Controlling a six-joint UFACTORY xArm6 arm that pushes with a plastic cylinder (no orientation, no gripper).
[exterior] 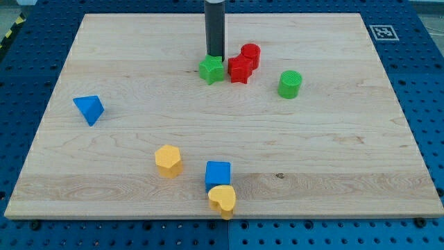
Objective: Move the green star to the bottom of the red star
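The green star (211, 70) lies near the view's top centre, just left of the red star (239, 69). A red cylinder (250, 55) sits against the red star's upper right. My tip (214, 55) is the lower end of the dark rod and stands right at the green star's top edge, touching or nearly touching it.
A green cylinder (290, 84) stands right of the red star. A blue triangle (89, 109) lies at the left. A yellow block (168, 160), a blue cube (218, 173) and a yellow heart (223, 200) lie near the bottom edge of the wooden board (347, 173).
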